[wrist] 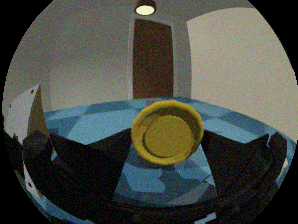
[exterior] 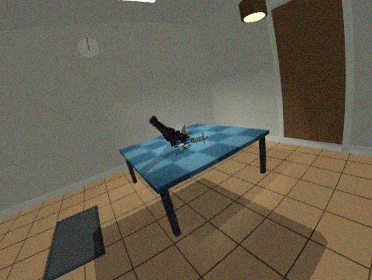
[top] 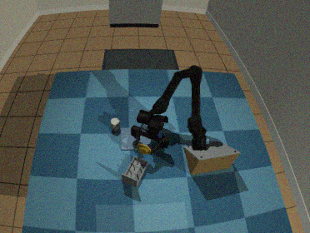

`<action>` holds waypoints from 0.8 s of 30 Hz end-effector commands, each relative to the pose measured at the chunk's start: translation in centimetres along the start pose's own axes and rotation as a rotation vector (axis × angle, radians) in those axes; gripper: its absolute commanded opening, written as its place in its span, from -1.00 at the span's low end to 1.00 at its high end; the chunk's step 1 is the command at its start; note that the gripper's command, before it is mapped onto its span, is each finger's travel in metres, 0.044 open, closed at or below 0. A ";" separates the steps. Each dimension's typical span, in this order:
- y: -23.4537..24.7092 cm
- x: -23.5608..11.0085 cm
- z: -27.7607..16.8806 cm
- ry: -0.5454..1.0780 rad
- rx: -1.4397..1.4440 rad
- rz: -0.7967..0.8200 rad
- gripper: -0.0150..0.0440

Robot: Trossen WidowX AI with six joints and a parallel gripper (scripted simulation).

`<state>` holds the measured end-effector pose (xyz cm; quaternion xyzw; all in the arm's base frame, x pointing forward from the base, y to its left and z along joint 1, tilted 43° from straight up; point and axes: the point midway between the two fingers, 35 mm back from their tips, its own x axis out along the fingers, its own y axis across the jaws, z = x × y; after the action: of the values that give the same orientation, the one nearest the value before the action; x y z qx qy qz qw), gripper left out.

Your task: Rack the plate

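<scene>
Gripper state: gripper [top: 147, 143] is clamped on the yellow plate [top: 143, 147], pinching it by the rim and holding it above the tabletop [top: 62, 166].
Top view, plate: it hangs at the fingertips, just up and to the right of the dish rack [top: 134, 171], not yet over it.
Top view, rack: it lies askew to the checker pattern, so the wrist should turn until the plate's edge runs in line with a slot between the rails.
Top view, bystander: a small cup [top: 115, 123] stands left of the gripper, apart from the path toward the rack.
Exterior view: arm and things are tiny on the tabletop [exterior: 235, 137]; the plate's height over the rack is probably modest, but too small to judge.
Wrist view, plate: plate [wrist: 166, 132] faces the camera squarely, seemingly near upright, with the rack out of sight.
Step advice: carry it over one slot, lower slowly edge-first, and release only once the rails support it.
</scene>
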<state>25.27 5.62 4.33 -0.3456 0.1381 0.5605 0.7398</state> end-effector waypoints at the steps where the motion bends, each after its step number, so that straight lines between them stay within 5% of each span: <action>1: 0.0 0.0 0.0 -0.007 -0.012 -0.005 -0.49; 24: -0.1 2.9 0.1 -0.005 -0.015 -0.005 -0.49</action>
<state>26.28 7.48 3.05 -0.3521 0.1293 0.5600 0.7387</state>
